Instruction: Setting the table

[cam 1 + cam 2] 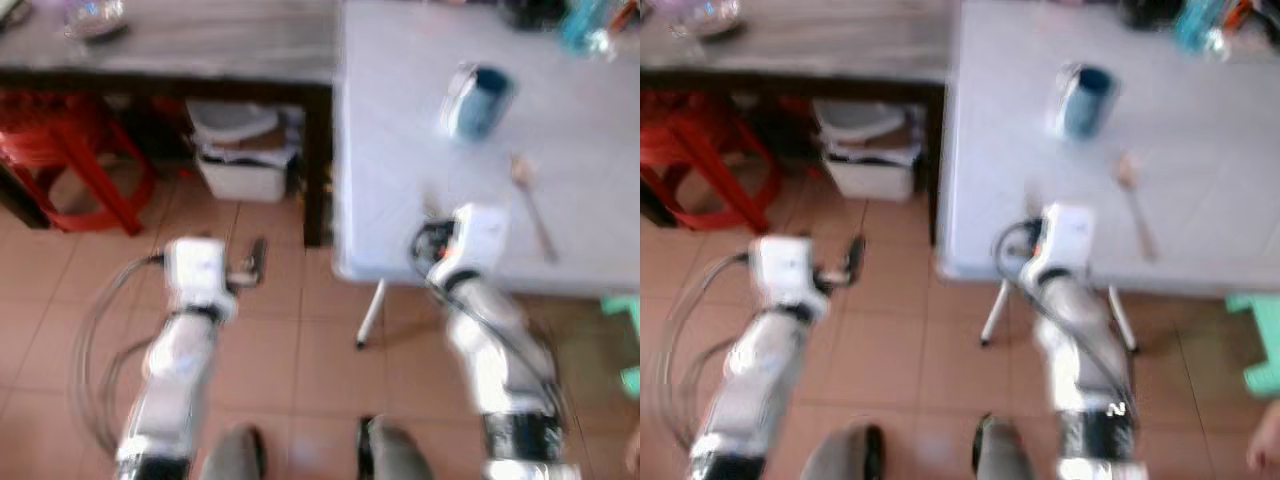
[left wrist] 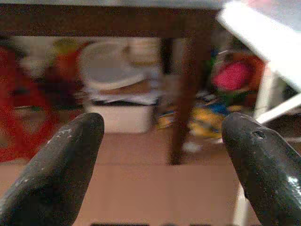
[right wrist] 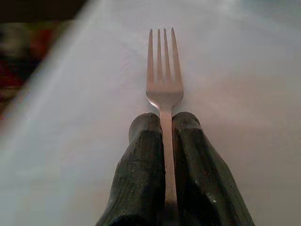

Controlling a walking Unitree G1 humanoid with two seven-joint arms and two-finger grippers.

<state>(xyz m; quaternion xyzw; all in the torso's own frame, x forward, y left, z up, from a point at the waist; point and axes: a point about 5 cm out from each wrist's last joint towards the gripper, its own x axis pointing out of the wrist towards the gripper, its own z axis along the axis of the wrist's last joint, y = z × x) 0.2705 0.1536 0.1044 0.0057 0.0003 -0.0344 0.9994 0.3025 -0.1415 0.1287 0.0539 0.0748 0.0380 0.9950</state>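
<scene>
White table (image 1: 400, 150): biggest thing ahead, with a bare, smooth top; the robot stands at its near edge, close enough for the right arm to reach over it. Views are blurred.
Dark wooden table (image 1: 200, 45): to the left of the white one and butted against it; a clear bowl-like thing sits at its far left, too blurred to name.
Red stool (image 1: 70, 160): under the dark table, out of the way.
White bin (image 1: 245, 150): on the floor under the dark table, by its leg.
Cup (image 1: 478, 100): blue inside, standing upright on the white table, well beyond the right arm.
Spoon (image 1: 532, 205): already on the table to the right of the right arm, handle toward the robot; judged to be part of the place setting.
Right gripper (image 3: 163, 123): over the near part of the white table, fingers pressed together on the handle of the fork (image 3: 163, 70); tines point ahead across the table, held low and level, likely so it can be laid flat.
Fork position: just above the table, left of the spoon; whether it touches the table I cannot tell.
Left gripper (image 2: 162, 136): held over the floor beside the table corner, fingers wide apart, holding nothing; looks idle while the right arm works.
</scene>
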